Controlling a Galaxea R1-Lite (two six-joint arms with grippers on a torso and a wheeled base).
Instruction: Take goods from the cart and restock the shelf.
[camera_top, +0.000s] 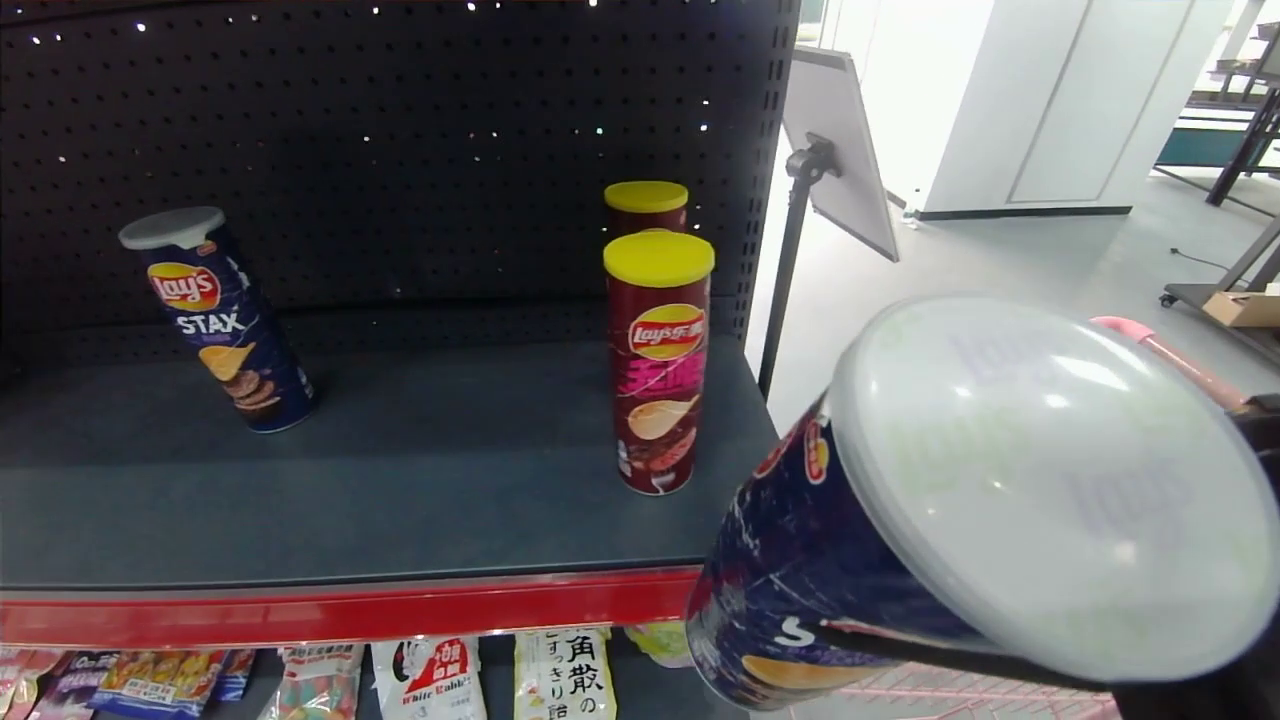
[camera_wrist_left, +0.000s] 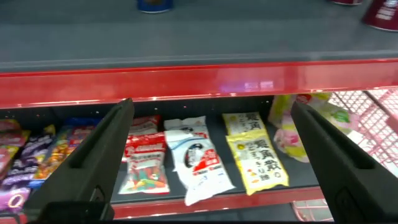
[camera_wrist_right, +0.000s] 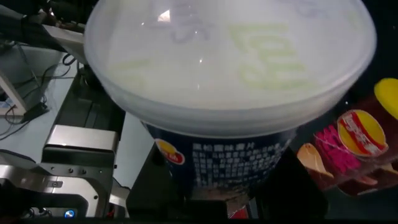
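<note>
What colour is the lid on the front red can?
Yellow. The lid on the red can shows best in the head view.

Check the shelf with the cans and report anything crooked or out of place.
The lone blue can at the left of the shelf looks tilted, its lid leaning away from the two red cans, which stand upright. Nothing spilled or damaged shows.

The can (camera_top: 800, 560) in your right pincer (camera_wrist_right: 217, 198) looks glossy, its lid (camera_top: 1050, 480) frosted plastic; beyond, a matt shelf (camera_top: 400, 480).
</note>
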